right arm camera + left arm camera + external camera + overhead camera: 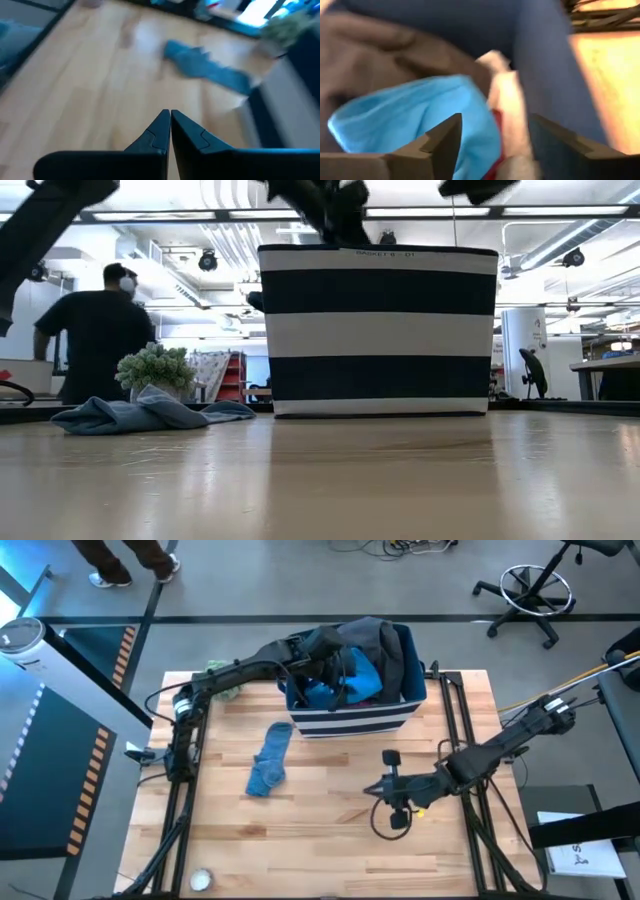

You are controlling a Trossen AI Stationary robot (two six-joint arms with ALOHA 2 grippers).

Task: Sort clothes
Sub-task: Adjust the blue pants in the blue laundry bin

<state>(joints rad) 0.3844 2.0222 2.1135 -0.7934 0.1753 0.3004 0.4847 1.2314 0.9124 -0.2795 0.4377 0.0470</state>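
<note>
A navy bin with white stripes (350,720) stands at the table's far middle, heaped with clothes: a bright blue piece (325,692), a dark charcoal piece (378,648) and a bit of red (366,690). My left gripper (335,672) is open over the heap. In its wrist view it (492,145) stands over the bright blue piece (405,115), a white piece (510,97) and the red (496,122). A teal piece (270,762) lies flat on the table left of centre. My right gripper (372,790) is shut and empty above the table's middle right. My left gripper stands open among the clothes in the bin, its fingers (445,140) coming from the table's left side and slanting down. Whether they touch the bright blue piece (465,125) I cannot tell.
A small green spiky plant (153,367) stands at the far left beside the bin, partly under my left arm (225,678). A small white round thing (200,880) lies at the near left edge. A person (95,335) stands beyond the table. Bare wood lies along the near side.
</note>
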